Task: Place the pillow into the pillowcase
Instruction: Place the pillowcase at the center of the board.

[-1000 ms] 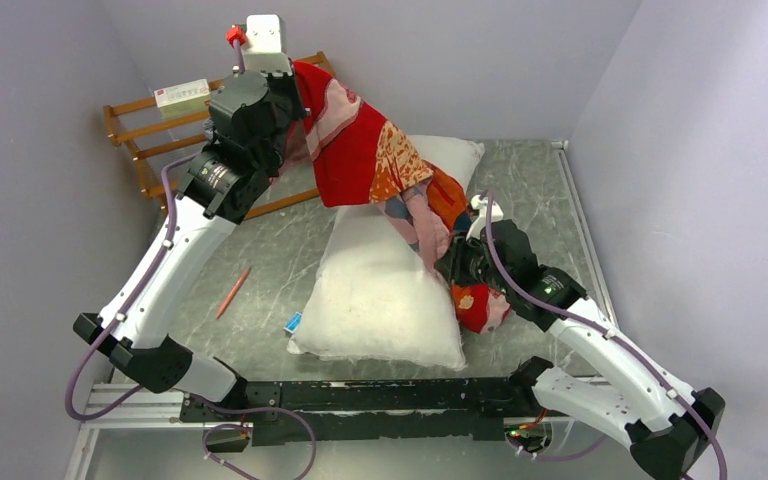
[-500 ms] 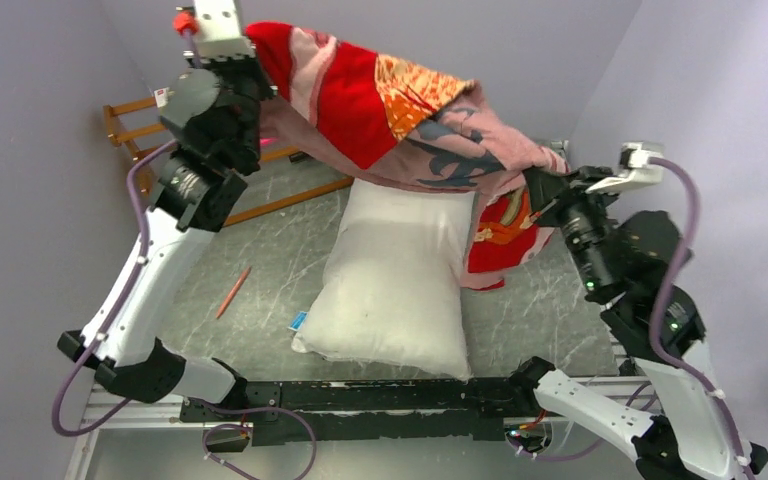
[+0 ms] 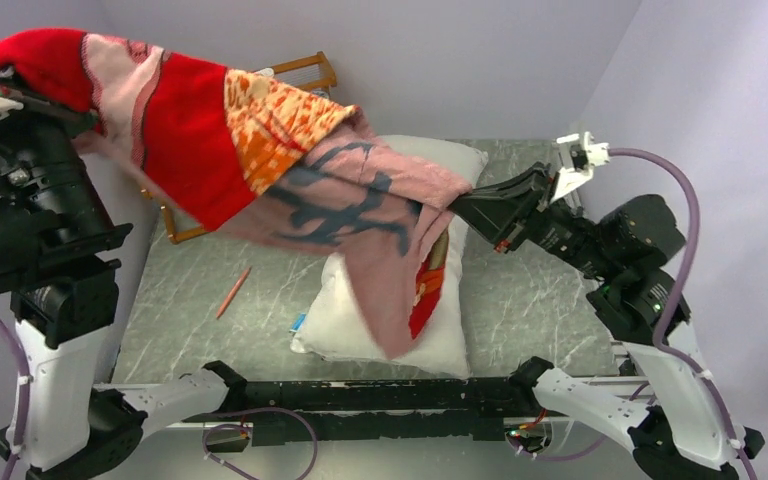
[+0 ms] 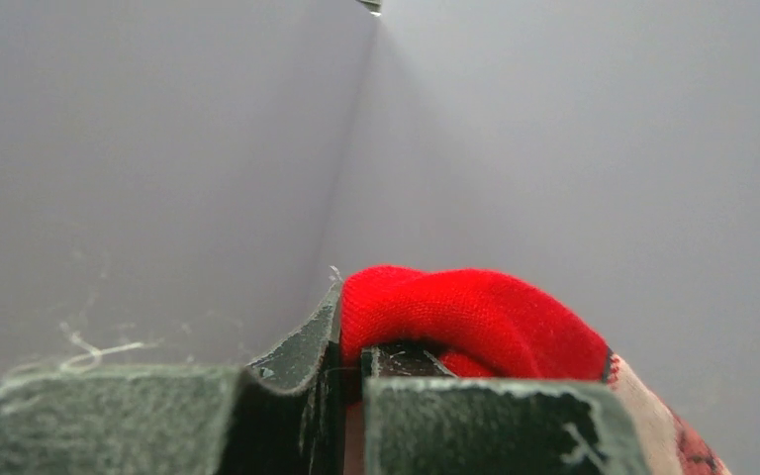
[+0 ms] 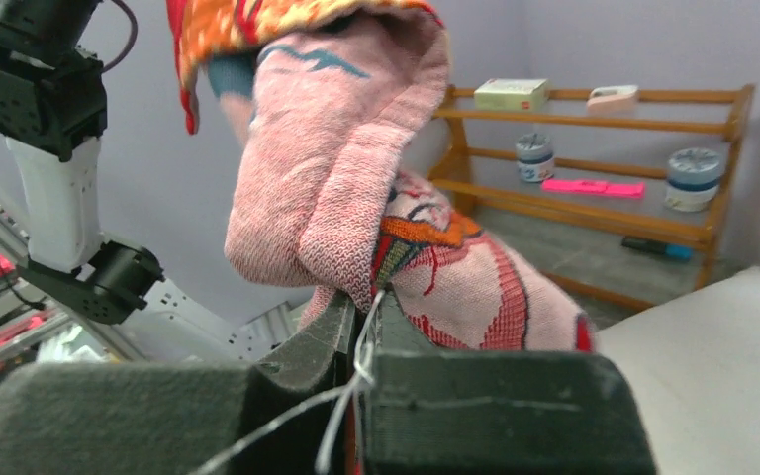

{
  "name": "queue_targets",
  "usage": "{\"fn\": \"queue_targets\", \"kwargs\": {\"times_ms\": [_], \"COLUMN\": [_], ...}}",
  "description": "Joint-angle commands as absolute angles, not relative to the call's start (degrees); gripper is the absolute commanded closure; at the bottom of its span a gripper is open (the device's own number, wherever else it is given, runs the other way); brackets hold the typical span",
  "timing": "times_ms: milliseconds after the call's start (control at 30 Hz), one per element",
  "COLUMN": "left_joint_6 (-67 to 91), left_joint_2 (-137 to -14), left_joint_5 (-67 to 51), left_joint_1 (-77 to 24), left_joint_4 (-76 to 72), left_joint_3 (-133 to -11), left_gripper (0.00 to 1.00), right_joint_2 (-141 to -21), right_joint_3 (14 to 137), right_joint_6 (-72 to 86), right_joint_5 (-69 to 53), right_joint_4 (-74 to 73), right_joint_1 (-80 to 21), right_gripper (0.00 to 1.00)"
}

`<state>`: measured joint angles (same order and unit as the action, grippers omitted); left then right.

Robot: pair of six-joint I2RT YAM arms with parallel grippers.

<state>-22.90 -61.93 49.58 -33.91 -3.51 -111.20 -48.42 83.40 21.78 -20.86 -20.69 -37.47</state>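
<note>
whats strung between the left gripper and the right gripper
The pillowcase, pinched by both, spans from left gripper to right gripper, seen in the top view.

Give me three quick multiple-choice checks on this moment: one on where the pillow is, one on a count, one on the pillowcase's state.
1. Where is the plump white rectangular pillow?
A) on the grey marbled table, under the raised case
B) inside the case
C) lifted off the table

2. How many grippers clamp the red cartoon-printed fabric pillowcase?
A) none
B) one
C) two

3. What state is the pillowcase in?
A) spread flat on the table
B) held in the air between the arms, one fold drooping
C) pulled fully over the pillow

Answers:
1 A: the pillow lies bare on the table below the cloth.
2 C: the left gripper and the right gripper are each shut on fabric.
3 B: it spans from one gripper to the other above the table, with a fold hanging over the pillow.
</note>
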Motion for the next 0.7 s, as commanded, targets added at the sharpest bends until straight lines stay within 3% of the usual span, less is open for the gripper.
{"fn": "queue_targets", "kwargs": {"times_ms": [0,167,367,500,667], "left_joint_6": [-33.3,-40.6,-30.4,-17.6,-1.2], "left_joint_2": [-61.0,-60.2,-60.7,-64.8,-70.6], "left_joint_5": [54.6,61.3,62.5,58.9,50.6], "left_joint_1": [-33.4,-33.4,-31.2,-23.8,-14.9], "left_joint_4": [-7.9,-12.1,-1.0,9.7,24.7], "left_joint_3": [-104.0,-88.5,-77.6,-77.1,-81.6], "left_gripper": [0.95,0.95,0.95,0.95,0.95], "right_joint_2": [-52.4,-59.7,-73.3,-79.4,-86.5], "right_joint_3": [81.4,75.9,78.0,83.1,86.3], "right_joint_6": [28.9,29.8,28.8,25.9,28.4], "right_joint_5": [-22.8,-6.6,-0.2,6.9,0.9], "right_joint_4": [-15.0,-19.5,-16.9,-16.7,-12.6], "right_joint_1": [-37.4,-37.3,-37.0,-35.4,-26.2], "right_gripper": [1.00,1.00,1.00,1.00,1.00]}}
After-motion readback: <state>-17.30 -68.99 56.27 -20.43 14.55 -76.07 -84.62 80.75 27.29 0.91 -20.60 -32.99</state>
